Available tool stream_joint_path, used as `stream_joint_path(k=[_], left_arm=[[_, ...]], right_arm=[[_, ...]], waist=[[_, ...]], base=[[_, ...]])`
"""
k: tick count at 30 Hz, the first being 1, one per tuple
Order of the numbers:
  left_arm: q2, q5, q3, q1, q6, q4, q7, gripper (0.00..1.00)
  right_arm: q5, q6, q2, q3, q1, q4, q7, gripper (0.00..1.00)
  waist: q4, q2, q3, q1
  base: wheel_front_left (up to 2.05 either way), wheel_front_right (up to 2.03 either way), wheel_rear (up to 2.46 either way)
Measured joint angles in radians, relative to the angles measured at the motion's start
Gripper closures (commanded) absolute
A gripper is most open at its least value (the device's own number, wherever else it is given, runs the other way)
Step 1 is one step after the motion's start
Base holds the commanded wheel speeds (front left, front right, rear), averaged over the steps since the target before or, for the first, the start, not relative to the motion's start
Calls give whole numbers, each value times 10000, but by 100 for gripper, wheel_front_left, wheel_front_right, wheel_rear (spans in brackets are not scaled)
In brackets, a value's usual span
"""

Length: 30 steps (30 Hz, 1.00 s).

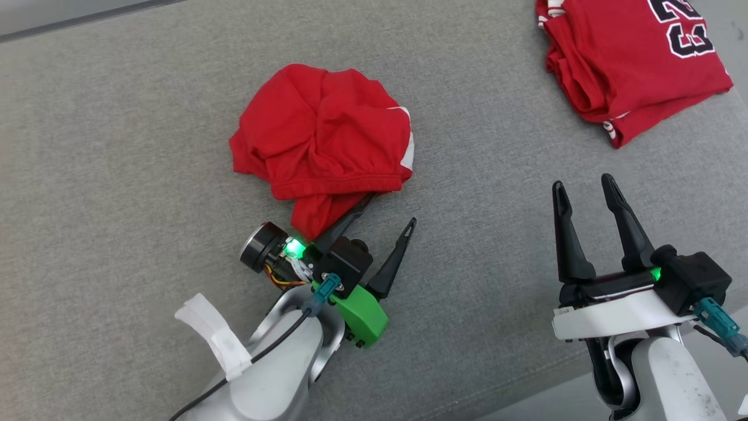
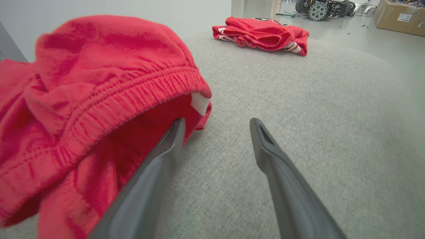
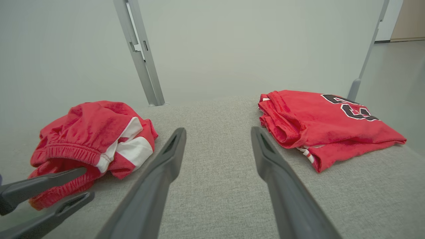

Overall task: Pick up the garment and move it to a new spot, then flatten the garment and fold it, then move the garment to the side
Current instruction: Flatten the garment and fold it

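- Red crumpled shorts lie near the middle of the grey cushion.
- Left gripper gapes: one finger is tucked under the shorts' near hem, the other lies beside it.
- Right gripper, jaws apart, is by the near edge.

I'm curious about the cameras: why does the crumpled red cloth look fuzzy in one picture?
Left wrist view: crumpled garment close to the lens, blurred; head view: sharp, evenly lit; right wrist view: frame posts lean outward.

Left claw spread, right claw spread
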<state>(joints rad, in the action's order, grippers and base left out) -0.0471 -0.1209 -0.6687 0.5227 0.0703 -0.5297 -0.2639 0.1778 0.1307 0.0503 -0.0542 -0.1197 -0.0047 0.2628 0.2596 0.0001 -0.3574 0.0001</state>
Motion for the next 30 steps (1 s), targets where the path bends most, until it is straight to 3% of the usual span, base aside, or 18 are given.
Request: stream_joint_path(k=[11, 12, 15, 16, 23, 30], left_arm=[[-2, 364, 433, 603, -871, -104, 0, 0], [-2, 407, 451, 603, -882, -104, 0, 6], [-6, 535, 556, 603, -928, -75, 0, 68], [-15, 585, 575, 602, -968, 48, 0, 100], [-171, 570, 1043, 149, -1097, 786, 0, 100], [-236, 150, 1476, -638, -573, 1841, 0, 100]], right_arm=[[219, 0, -2, 71, -190, -33, 0, 0], [221, 0, -2, 77, -192, -33, 0, 0], [238, 0, -2, 88, -193, -33, 0, 0], [255, 0, -2, 100, -193, -33, 0, 0], [347, 0, -6, 186, -197, -8, 0, 0], [307, 0, -10, 326, -72, 54, 0, 0]], waist=[[718, 0, -805, 0], [745, 0, -840, 0], [797, 0, -903, 0], [790, 0, -903, 0], [625, 0, -722, 0], [291, 0, -241, 0]], base=[[0, 0, 0], [0, 0, 0], [0, 0, 0], [0, 0, 0], [0, 0, 0], [0, 0, 0]])
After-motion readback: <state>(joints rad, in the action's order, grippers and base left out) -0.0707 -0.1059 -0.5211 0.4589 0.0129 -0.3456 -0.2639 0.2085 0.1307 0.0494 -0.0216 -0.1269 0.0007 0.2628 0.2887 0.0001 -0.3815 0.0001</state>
